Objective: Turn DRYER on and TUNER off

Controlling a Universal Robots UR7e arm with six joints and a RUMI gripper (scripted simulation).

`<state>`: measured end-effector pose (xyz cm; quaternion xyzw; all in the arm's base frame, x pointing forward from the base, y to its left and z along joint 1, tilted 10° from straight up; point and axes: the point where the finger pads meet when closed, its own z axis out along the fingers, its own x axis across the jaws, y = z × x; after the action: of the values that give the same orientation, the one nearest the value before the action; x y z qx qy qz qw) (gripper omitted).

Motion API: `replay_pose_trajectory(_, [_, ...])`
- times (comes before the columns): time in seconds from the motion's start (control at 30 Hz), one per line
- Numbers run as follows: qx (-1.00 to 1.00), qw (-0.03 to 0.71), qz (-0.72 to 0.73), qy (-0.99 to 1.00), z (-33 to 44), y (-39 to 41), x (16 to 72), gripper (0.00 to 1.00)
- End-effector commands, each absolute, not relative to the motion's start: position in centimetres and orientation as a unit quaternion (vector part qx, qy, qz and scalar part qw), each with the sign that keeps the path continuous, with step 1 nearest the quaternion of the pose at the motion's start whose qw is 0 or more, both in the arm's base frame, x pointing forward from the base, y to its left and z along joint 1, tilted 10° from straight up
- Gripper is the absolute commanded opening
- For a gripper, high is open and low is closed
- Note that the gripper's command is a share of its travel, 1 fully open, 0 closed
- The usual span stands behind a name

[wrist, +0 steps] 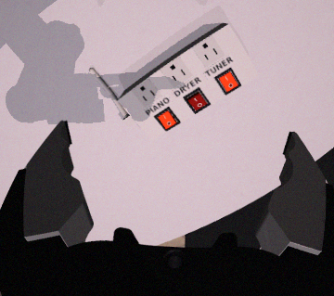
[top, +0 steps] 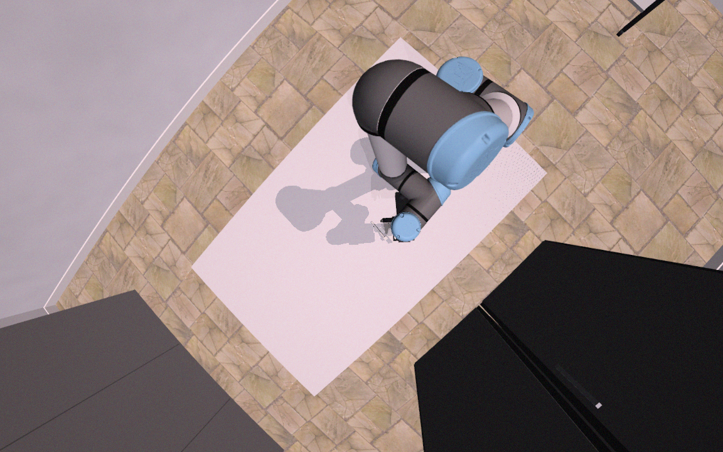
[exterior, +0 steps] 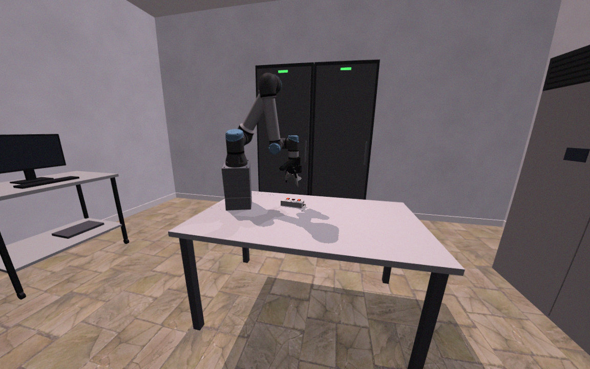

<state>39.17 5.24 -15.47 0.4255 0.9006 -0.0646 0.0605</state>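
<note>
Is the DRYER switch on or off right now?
Off, it seems. The DRYER switch looks dark red, while PIANO and TUNER glow bright orange.

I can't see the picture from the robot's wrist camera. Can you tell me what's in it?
A white power strip lies tilted on a pale table, with three red switches labelled PIANO, DRYER and TUNER; DRYER's looks darker than the other two. The open gripper hangs above, its two dark fingers wide apart and holding nothing.
</note>
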Motion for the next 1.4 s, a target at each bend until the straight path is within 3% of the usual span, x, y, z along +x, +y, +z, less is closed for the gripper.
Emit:
replay_pose_trajectory(0.0, [0.510,0.069,-0.061,0.856,-15.8,5.6,39.1,1.00])
replay_pose_trajectory(0.93, [0.841,0.088,-0.024,0.533,-17.5,7.5,38.9,1.00])
replay_pose_trajectory(1.37, [0.955,0.090,0.001,0.282,-18.5,8.4,39.3,1.00])
